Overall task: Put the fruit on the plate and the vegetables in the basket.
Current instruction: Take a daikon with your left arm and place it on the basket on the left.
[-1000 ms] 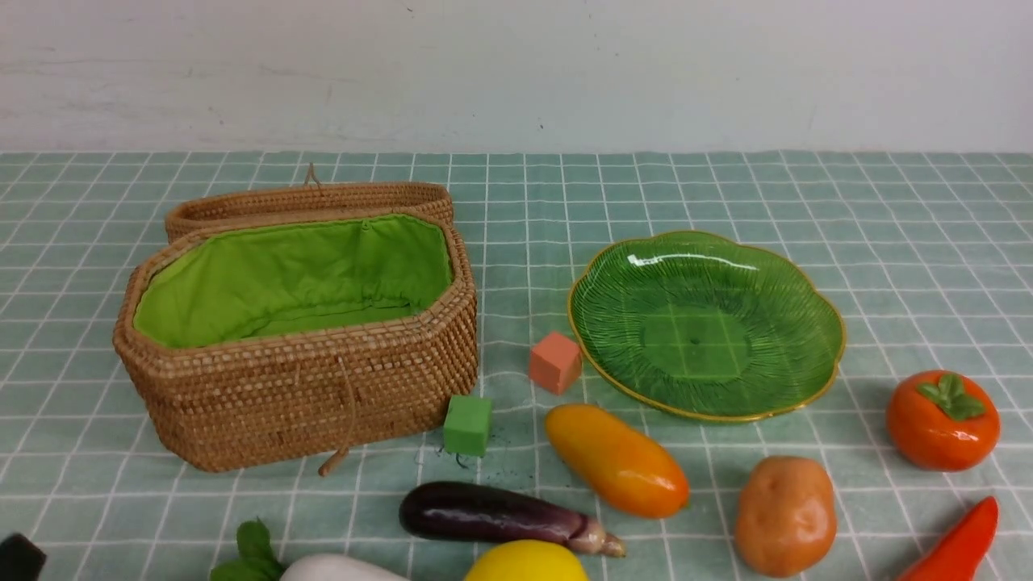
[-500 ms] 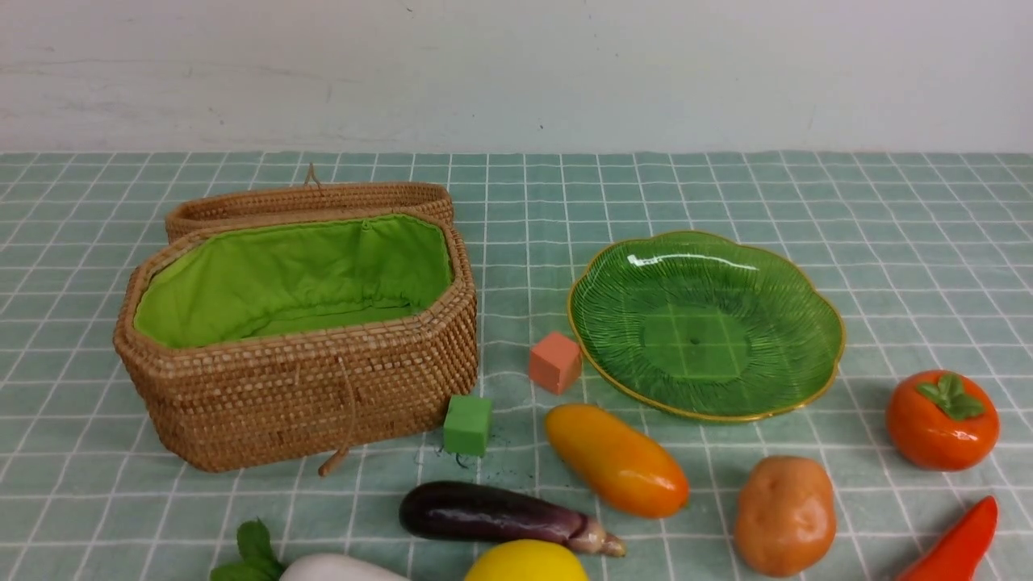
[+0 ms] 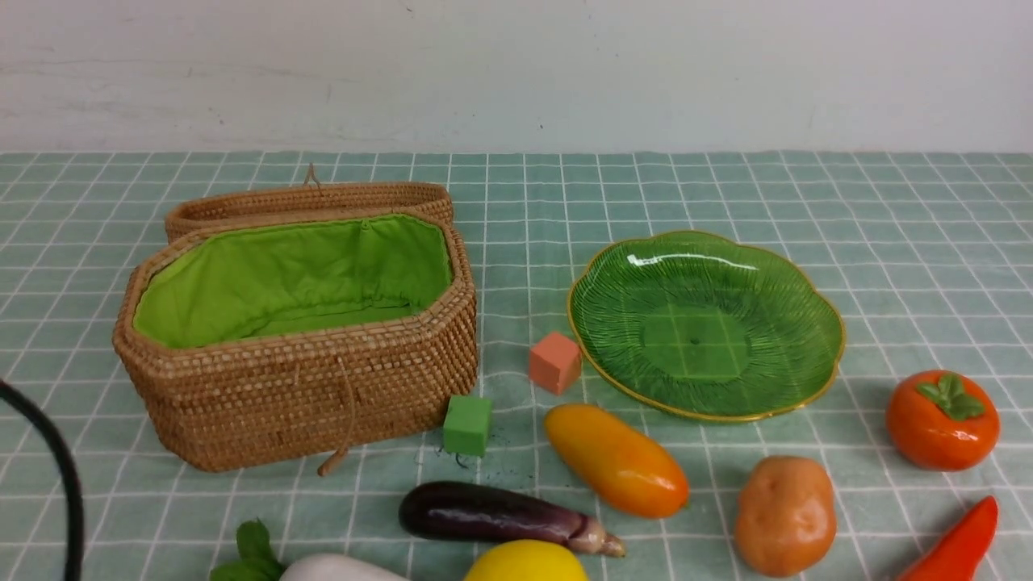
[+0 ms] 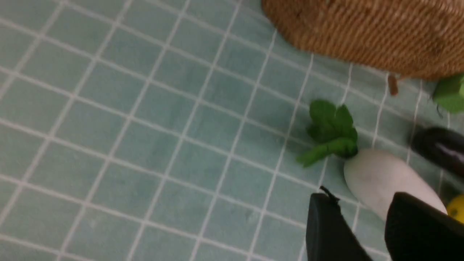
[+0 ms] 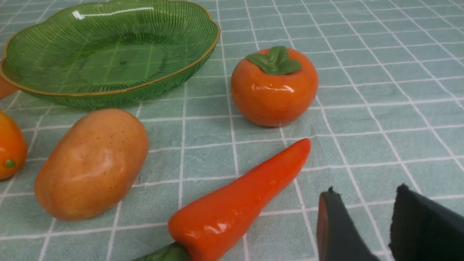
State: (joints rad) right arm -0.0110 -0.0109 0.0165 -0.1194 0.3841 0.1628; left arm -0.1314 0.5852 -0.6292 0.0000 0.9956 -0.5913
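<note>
Front view, read left to right: at the left edge only a black cable (image 3: pixel 66 476) is seen, and neither gripper is shown. At centre left the basket (image 3: pixel 307 395) stands open, its lining bare and its lid folded behind. Along the lower edge lie the radish (image 3: pixel 339 570), partly cut off, the eggplant (image 3: pixel 484 512) and the lemon (image 3: pixel 524 563), with a green cube (image 3: pixel 466 425) and a salmon cube (image 3: pixel 554 362) above them. At centre right the plate (image 3: pixel 835 339) is unfilled. The mango (image 3: pixel 617 460) lies just below its rim, followed by the potato (image 3: pixel 784 515), the persimmon (image 3: pixel 940 420) and, in the lower right corner, the pepper (image 3: pixel 956 545). Nothing is judged sorted yet. In the left wrist view the left gripper (image 4: pixel 362 203) is held moderately parted and empty, close to the radish's white body. In the right wrist view the right gripper (image 5: pixel 366 195) is likewise parted and empty, near the pepper. Three risks are judged. The smooth, tapered radish may slip if gripped near its end. The eggplant and lemon close by may be nudged and rolled. The potato may be mis-sorted because of its mango-like colour.
</note>
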